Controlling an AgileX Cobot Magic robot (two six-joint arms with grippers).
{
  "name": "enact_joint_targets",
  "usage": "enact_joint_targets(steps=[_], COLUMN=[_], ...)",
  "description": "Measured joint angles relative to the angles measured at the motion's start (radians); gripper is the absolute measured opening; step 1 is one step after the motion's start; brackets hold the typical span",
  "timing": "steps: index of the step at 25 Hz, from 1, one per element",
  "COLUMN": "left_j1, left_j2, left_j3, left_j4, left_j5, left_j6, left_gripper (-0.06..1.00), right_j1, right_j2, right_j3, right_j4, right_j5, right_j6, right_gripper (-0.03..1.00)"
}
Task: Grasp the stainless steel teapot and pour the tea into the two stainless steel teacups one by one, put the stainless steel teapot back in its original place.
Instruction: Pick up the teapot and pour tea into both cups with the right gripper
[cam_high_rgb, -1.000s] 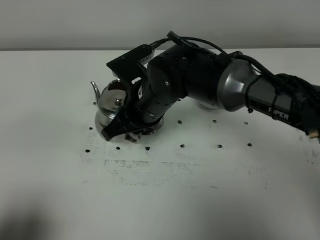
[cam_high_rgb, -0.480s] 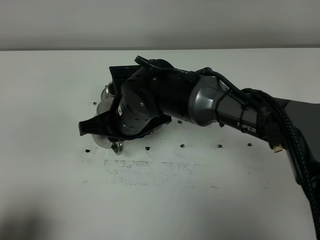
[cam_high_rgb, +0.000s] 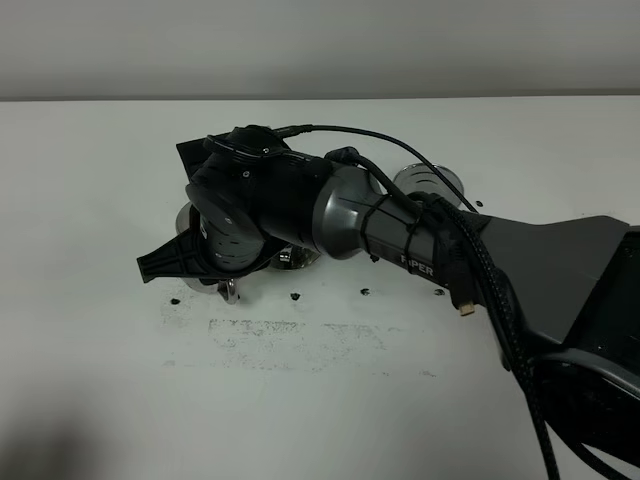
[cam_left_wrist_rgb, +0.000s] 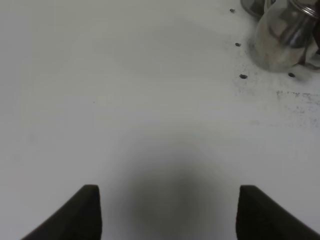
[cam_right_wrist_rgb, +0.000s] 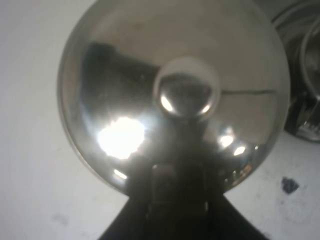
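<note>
My right gripper reaches across to the left side of the table. In the right wrist view it is shut on the loop handle of the stainless steel teapot, whose knobbed lid faces the camera. In the exterior view my arm hides the teapot except for a shiny edge. One stainless steel teacup with its saucer sits right beside the pot; steel bits of it show under the arm. The second cup and the tea are hidden. The left wrist view shows the teapot far off. My left gripper is open and empty.
A round flat steel disc lies on the white table behind the right arm. Small dark spots and a smudged grey patch mark the table in front of the pot. The left gripper is not in the exterior view.
The right arm swung further left and rotated its wrist, covering the teapot that showed a second ago. The steel disc at the back right came into view.
</note>
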Motion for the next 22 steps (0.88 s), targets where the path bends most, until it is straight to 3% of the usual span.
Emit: enact_joint_targets(steps=[14, 22], left_j1=[0.0, 0.0], left_j2=[0.0, 0.0], left_j3=[0.0, 0.0], left_j4=[0.0, 0.0], left_j5=[0.0, 0.0], left_j6=[0.0, 0.0], left_gripper=[0.56, 0.56], right_j1=[0.0, 0.0], right_j2=[0.05, 0.09], right_j3=[-0.077, -0.078], right_j4=[-0.13, -0.148], right_j5=[0.012, 0.013], right_j6=[0.052, 0.063], right_gripper=[0.2, 0.2])
